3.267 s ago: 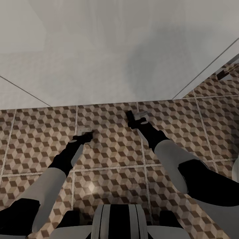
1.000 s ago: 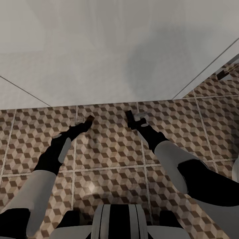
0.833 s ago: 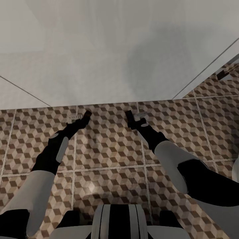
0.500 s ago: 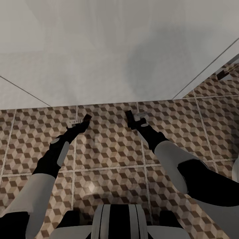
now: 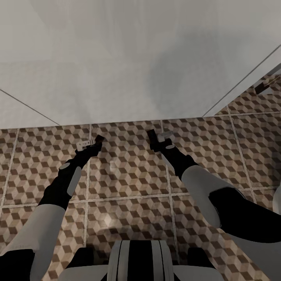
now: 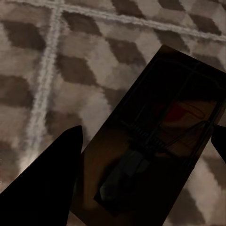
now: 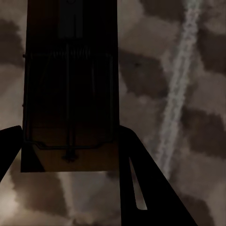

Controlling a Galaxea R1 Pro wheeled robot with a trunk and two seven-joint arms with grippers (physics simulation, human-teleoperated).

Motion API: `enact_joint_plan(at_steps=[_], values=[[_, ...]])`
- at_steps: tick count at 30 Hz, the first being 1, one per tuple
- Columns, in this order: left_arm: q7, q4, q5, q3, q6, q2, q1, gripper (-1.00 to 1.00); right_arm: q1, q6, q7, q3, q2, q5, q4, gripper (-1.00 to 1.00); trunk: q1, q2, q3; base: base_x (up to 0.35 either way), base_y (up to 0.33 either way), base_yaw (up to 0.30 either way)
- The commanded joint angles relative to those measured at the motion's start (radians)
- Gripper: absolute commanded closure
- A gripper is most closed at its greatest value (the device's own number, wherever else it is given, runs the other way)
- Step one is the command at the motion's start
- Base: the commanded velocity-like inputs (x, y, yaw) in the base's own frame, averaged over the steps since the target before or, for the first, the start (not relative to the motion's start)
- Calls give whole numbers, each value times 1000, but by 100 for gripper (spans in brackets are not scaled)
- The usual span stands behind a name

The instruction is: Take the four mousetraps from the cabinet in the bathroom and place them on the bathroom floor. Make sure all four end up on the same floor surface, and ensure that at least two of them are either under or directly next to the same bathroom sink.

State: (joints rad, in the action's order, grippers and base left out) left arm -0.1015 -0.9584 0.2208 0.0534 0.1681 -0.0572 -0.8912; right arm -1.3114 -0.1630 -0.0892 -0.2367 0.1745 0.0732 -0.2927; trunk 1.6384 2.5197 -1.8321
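Mousetrap [image 7: 70,94] between dark fingers [image 7: 141,188], above tiled bathroom floor [image 7: 188,70]

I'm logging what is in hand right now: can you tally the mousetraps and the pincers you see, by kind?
Mousetraps: 2, one in the left wrist view, one in the right wrist view.
Pincers: 2, left pincer, right pincer.
Total: 4.

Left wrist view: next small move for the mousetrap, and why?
Probably lower the left gripper a touch and open its jaws: the mousetrap sits between them over the bathroom floor, tiles close behind it. Whether it already rests on the tiles is unclear.
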Motion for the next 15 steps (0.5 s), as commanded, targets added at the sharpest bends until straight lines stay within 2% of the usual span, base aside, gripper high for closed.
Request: enact_joint_plan(at_steps=[1,15], values=[[-4,-1,10,2,8,0,0,100,0,-7,-3,-4,0,5,-2,100,0,0,0,0,0,0],[-1,1,11,2,12,-1,1,100,0,-7,-4,-4,0,5,-2,100,0,0,0,0,0,0]])
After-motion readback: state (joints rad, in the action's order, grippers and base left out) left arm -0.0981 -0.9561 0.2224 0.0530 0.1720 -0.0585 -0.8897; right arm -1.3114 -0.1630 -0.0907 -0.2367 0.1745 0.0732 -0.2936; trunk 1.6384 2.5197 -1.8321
